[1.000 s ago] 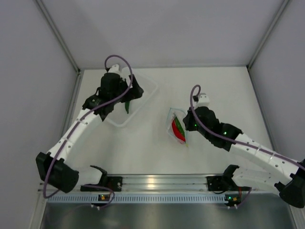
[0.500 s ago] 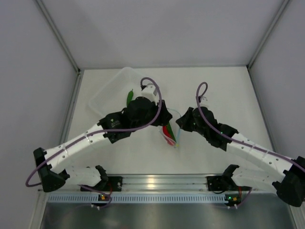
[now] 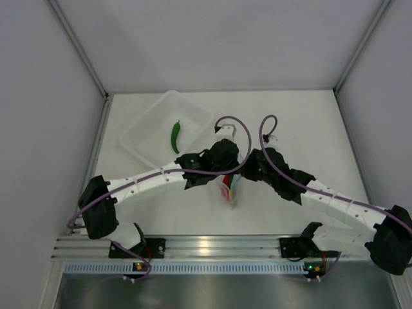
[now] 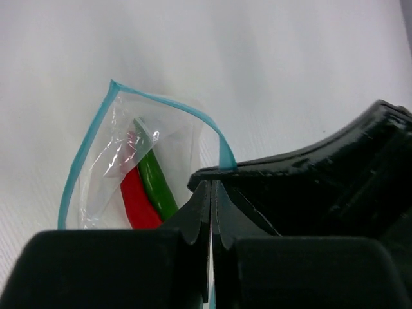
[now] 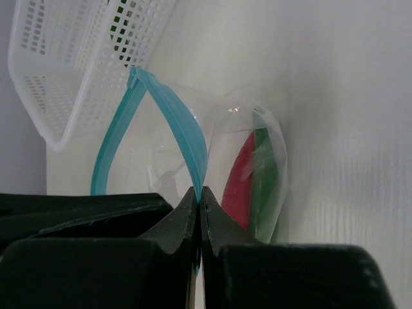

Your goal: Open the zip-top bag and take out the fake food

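Top external view shows both arms meeting near the middle of the white surface (image 3: pixel 302 122), where the zip-top bag (image 3: pixel 230 191) sits between their wrists. Left wrist view shows the left jaws pressed together on 1 side of the bag's (image 4: pixel 122 141) mouth, a sliver of teal strip visible behind them. Right wrist view shows the right jaws pinching the opposite teal lip of the bag (image 5: pixel 183 125), so the mouth gapes. Inside lie 2 peppers, a red pepper (image 4: pixel 136 201) and a green pepper (image 4: pixel 158 183), side by side. A second green pepper (image 3: pixel 176 136) lies in the perforated white basket (image 3: pixel 147 138), well apart on the far left.
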`<state>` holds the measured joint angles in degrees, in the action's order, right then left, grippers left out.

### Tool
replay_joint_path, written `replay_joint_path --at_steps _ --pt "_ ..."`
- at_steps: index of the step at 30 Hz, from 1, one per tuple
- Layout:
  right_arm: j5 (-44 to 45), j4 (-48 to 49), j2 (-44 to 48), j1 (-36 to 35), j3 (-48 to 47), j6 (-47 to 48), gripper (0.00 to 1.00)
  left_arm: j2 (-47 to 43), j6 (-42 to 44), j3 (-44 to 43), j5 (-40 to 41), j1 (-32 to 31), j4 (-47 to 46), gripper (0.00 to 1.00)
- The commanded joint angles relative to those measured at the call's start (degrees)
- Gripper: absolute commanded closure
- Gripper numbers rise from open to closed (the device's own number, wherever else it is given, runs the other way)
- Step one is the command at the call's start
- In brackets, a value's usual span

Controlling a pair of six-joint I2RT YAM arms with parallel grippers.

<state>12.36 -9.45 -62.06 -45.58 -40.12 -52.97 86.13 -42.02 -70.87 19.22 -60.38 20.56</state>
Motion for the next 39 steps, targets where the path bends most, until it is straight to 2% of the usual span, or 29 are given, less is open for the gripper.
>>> replay_joint_path --at_steps 1,8,16,26,32,35,39 --pt "1.3 1.7 1.6 0.9 0.3 1.7 1.0 2.3 -1.7 0.5 2.1 1.2 -3.7 1.0" --pt "1.9 -0.7 4.6 4.6 3.2 5.5 1.0 7.9 -0.9 -0.1 0.4 1.5 -3.4 0.99" --pt "3.5 -3.0 3.7 5.7 3.7 8.2 1.0 14.9 3.5 -4.2 -4.7 1.4 2.5 0.99" --pt "10.4 -8.0 3.1 4.7 1.0 9.5 1.0 15.4 7.8 -7.3 -5.1 -1.5 12.1 0.93" --pt "13.4 -9.7 3.7 3.4 0.6 9.4 1.0 17.8 7.1 -3.8 -8.1 -1.8 12.3 0.92" --pt "14.2 -9.6 3.5 2.8 0.7 9.2 1.0 17.7 5.6 -2.5 -8.8 -1.8 12.3 0.84" --pt "13.7 -8.6 2.6 2.0 1.0 8.8 1.0 18.0 4.1 -2.5 -7.1 -1.8 12.0 0.69"
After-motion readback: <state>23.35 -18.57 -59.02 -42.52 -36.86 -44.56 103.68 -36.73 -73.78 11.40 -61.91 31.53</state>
